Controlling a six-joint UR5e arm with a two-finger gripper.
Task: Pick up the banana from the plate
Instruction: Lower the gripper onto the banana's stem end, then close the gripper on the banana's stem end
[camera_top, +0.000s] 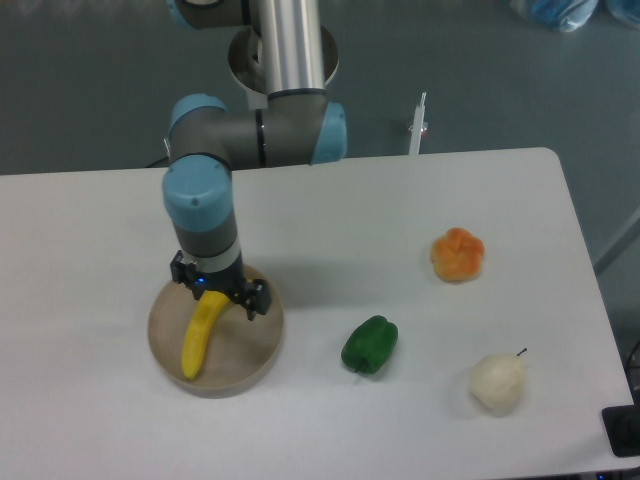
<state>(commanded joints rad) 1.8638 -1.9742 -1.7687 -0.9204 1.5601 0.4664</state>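
Observation:
The yellow banana (200, 337) lies on the tan round plate (255, 352) at the table's left. Its upper end is hidden under my gripper (217, 292), which hangs right above that end, over the plate's far half. The fingers stand spread to either side with nothing held between them. I cannot tell whether they touch the banana.
A green pepper (370, 344) lies to the right of the plate. An orange-yellow rounded fruit (458, 254) sits further right, and a pale pear (498, 381) is near the front right. The arm's base stands at the table's back edge.

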